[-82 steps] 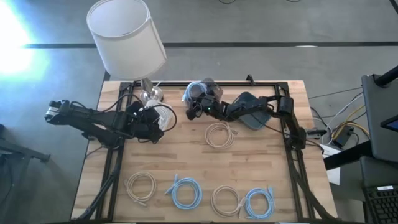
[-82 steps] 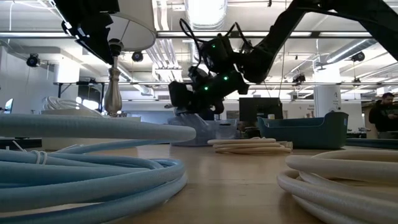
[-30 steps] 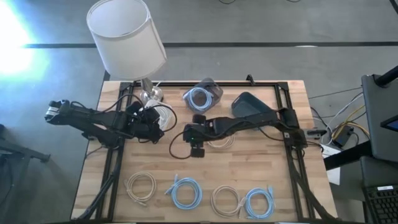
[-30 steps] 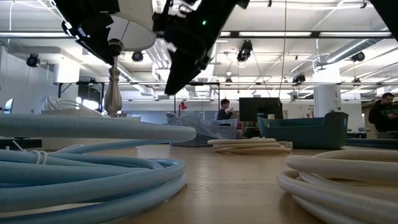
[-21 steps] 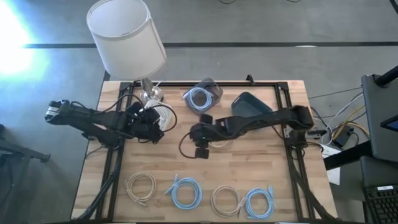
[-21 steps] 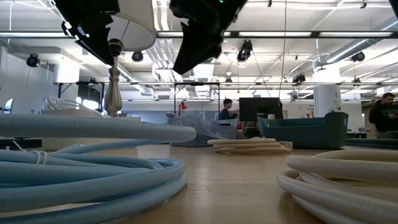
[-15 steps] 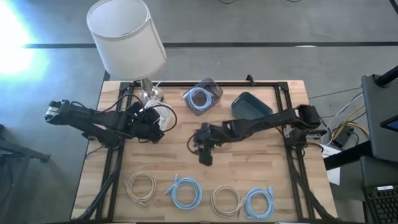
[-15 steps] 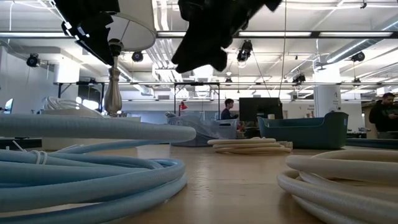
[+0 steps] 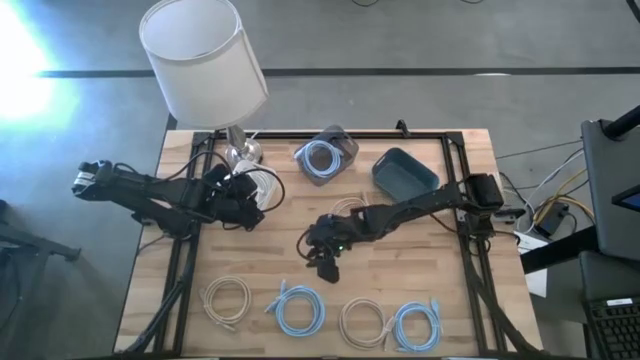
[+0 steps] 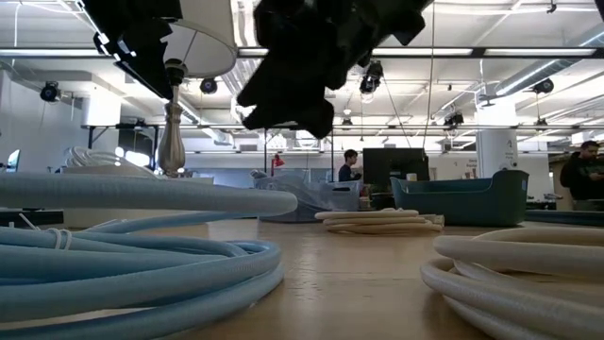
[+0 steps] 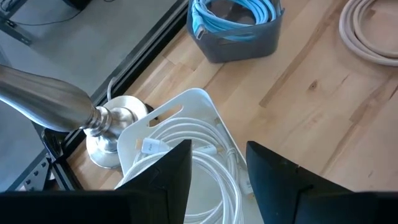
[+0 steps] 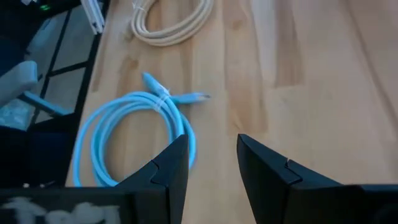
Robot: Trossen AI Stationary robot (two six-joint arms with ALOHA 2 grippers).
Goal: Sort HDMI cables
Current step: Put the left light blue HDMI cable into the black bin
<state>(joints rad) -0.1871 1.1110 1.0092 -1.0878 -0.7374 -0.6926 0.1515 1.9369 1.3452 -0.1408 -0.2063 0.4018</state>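
Note:
Several coiled HDMI cables lie in a row near the table's near edge: a beige coil (image 9: 227, 298), a light blue coil (image 9: 299, 308), another beige coil (image 9: 365, 320) and another blue coil (image 9: 417, 325). A third beige coil (image 9: 350, 212) lies mid-table, partly under my right arm. My right gripper (image 9: 325, 267) hangs open above the wood, just short of the left blue coil (image 12: 134, 137), with nothing between its fingers. My left gripper (image 11: 214, 168) stands open over a white bin (image 11: 186, 106) of white cable (image 11: 186, 155).
A grey bin (image 9: 325, 155) at the far edge holds a blue coil (image 11: 233, 12). A dark teal bin (image 9: 405, 172) stands to its right. A lamp (image 9: 205, 60) with a white shade rises at the far left, its metal foot (image 11: 106, 127) beside the white bin.
My right gripper has moved from the grey bin toward the near edge, nearing the left blue coil, while its arm has drawn back off the far bins. The cables lie as before.

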